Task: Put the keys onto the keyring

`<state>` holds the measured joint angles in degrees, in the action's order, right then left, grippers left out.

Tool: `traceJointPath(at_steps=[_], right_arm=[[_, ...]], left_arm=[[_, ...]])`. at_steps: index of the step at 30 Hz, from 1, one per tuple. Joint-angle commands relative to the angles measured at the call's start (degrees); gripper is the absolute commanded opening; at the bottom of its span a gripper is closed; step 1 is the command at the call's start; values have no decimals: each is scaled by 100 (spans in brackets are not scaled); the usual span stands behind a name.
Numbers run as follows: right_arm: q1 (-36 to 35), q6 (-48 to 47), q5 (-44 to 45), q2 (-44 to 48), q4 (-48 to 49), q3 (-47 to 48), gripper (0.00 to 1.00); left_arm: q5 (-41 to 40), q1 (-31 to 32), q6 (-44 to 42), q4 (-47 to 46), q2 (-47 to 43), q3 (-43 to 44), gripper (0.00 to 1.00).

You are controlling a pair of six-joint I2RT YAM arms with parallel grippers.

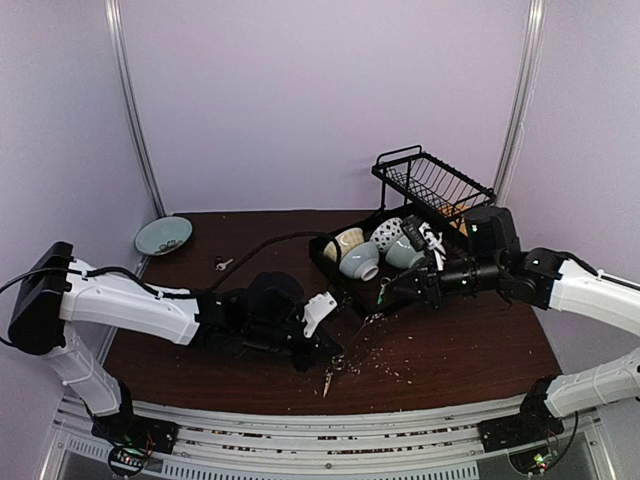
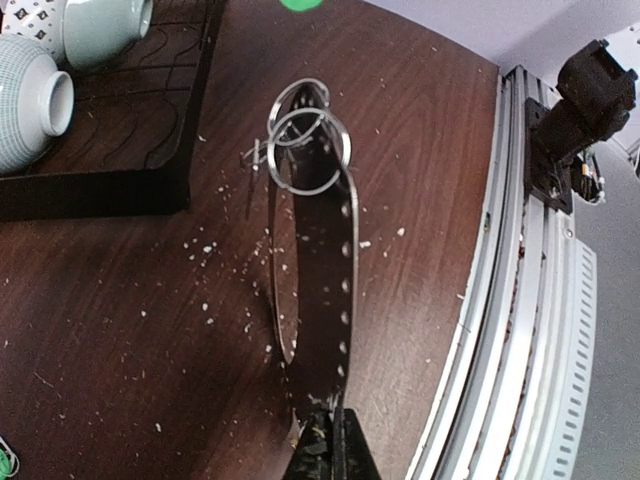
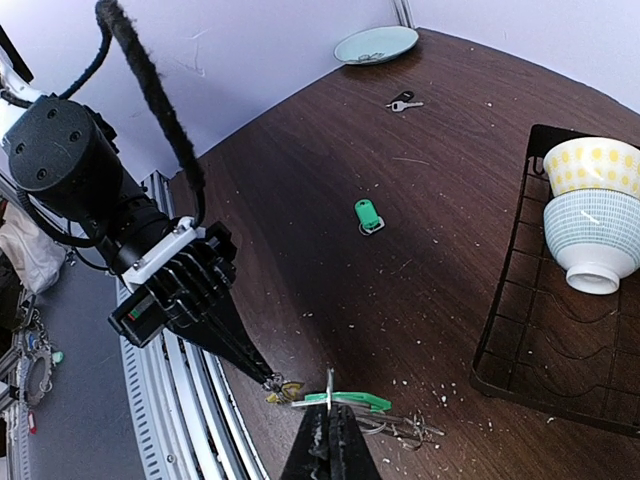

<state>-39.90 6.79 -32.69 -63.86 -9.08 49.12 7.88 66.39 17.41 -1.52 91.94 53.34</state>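
Closed left gripper (image 2: 328, 425) jaws clamp one end of the keyring (image 2: 349, 250), with no gap showing between them. The wire loop projects straight out from the fingertips and stands on edge above the table (image 2: 120, 330). Its long axis runs away from the left wrist toward the tray (image 2: 95, 192) corner. Several small rings (image 2: 308, 135) hang at the far end.

The right gripper (image 3: 330, 425) is also closed. It appears to pinch a green-headed key (image 3: 345, 401) at its tips (the exact contact point is not resolvable). In the right wrist view, the left fingertips sit just to the left of this key, near but apart.

The right arm is therefore the nearer carrier. The coming move likely requires presenting the key across the loop's long axis.

Remaining keys lie on the table, well apart from both grippers: a green-tagged key (image 3: 368, 215) and a dark-headed key (image 3: 403, 102).
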Motion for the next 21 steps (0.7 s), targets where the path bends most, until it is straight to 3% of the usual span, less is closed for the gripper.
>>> traceJointPath(at_steps=[1, 6, 9, 15, 21], right_arm=[[-44, -168, -16, -80, 126, -3, 0], [-44, -182, 0, -115, 136, -4, 0], [-44, -191, 6, -143, 135, -18, 0], [-44, -187, 17, -166, 260, 5, 0], [-44, -204, -8, -130, 195, 17, 0]], left_arm=[[515, 23, -164, 394, -374, 114, 0], [486, 14, -295, 938, -401, 434, 0], [508, -118, -35, 677, -523, 153, 0], [-938, -224, -540, 1670, -491, 635, 0], [-2483, -876, -730, 2557, -680, 1075, 0]])
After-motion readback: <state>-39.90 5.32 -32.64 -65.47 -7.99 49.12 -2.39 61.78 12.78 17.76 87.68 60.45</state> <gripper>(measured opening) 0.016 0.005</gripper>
